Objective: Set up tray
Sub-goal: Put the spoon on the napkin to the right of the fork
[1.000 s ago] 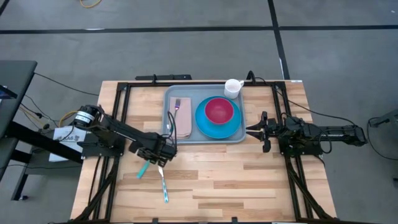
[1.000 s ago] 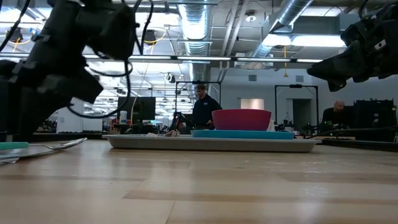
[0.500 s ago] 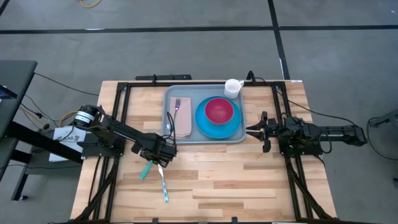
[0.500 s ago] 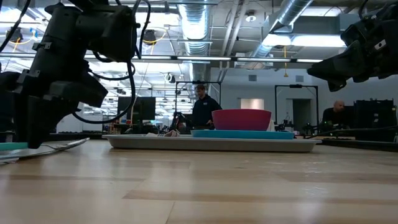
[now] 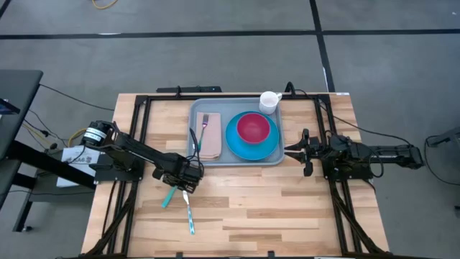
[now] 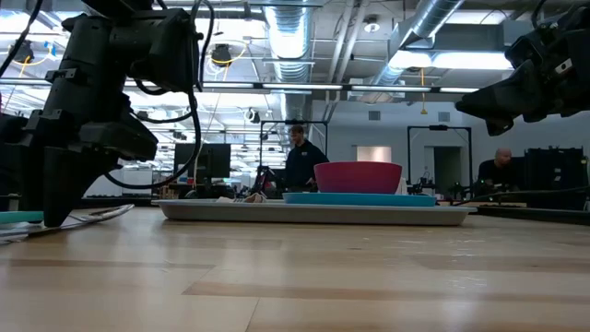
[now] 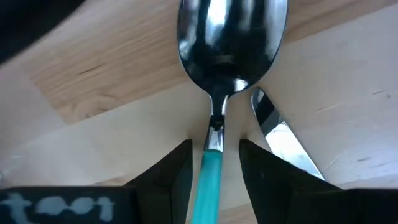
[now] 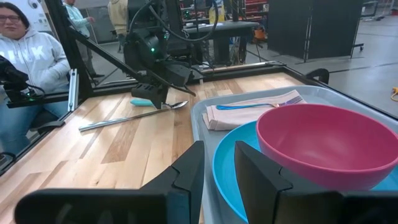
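Note:
The grey-blue tray (image 5: 195, 155) lies at the table's far middle. It holds a blue plate (image 5: 267, 149) with a magenta bowl (image 5: 253, 128), and a tan napkin (image 5: 211, 142) with a fork (image 5: 204, 122) on it. A white cup (image 5: 269, 101) stands at the tray's far right corner. A teal-handled spoon (image 5: 168, 196) and a knife (image 5: 190, 214) lie on the wood near the tray's left. My left gripper (image 5: 184, 184) is open, low over the spoon, one finger on each side of the handle (image 7: 210, 171) just behind the bowl (image 7: 230, 37), not touching it. My right gripper (image 5: 293, 150) is open and empty, right of the tray.
The knife blade (image 7: 273, 134) lies close beside the spoon's neck. Bare wood fills the table's near half. Black frame rails (image 5: 136, 129) run along both sides. People sit and stand in the room beyond the table (image 8: 31, 56).
My left gripper has gone down toward the table over the spoon, until its fingers stand low on either side of the handle. The spoon has shifted slightly; the knife lies where it was.

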